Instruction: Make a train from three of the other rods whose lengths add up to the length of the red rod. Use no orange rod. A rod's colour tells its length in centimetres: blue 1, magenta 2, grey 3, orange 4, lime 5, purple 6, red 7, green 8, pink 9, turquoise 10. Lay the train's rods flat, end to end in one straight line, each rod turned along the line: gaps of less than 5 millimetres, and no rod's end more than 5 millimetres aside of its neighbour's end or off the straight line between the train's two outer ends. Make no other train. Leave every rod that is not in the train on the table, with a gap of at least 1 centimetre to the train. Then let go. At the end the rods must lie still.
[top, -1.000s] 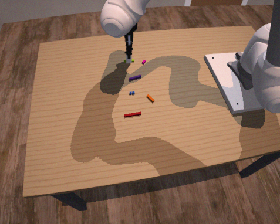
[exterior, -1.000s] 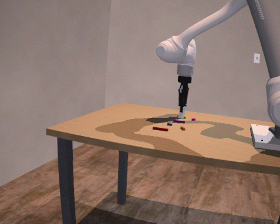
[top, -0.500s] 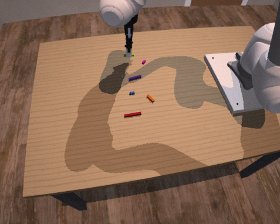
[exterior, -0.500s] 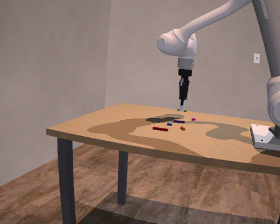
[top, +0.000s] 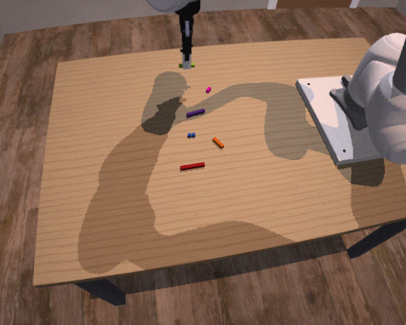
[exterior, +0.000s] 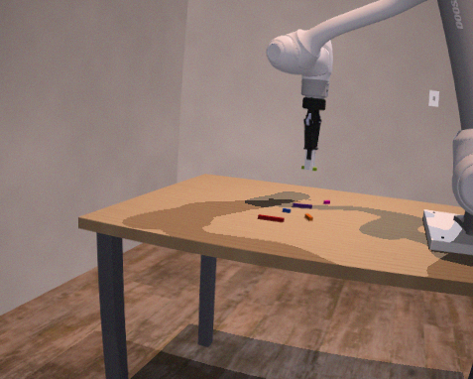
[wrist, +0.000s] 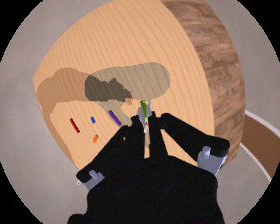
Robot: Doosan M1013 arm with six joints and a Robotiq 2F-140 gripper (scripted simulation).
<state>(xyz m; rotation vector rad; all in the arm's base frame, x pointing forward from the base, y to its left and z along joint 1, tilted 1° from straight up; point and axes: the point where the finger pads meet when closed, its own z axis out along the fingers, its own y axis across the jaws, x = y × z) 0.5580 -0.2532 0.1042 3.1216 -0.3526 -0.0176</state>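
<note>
My gripper [top: 186,65] hangs high above the table and is shut on a lime rod [exterior: 313,169], which sticks out on both sides of the fingers; it also shows in the wrist view [wrist: 144,108]. On the table lie a red rod [top: 192,166], an orange rod [top: 218,142], two blue rods [top: 191,135] side by side, a purple rod [top: 195,112] and a magenta rod [top: 208,89]. In the exterior view the red rod [exterior: 271,217] lies nearest the front, with the purple rod [exterior: 301,205] behind it.
The arm's white base plate [top: 340,119] sits at the table's right side. The arm's shadow falls across the table's left and middle parts.
</note>
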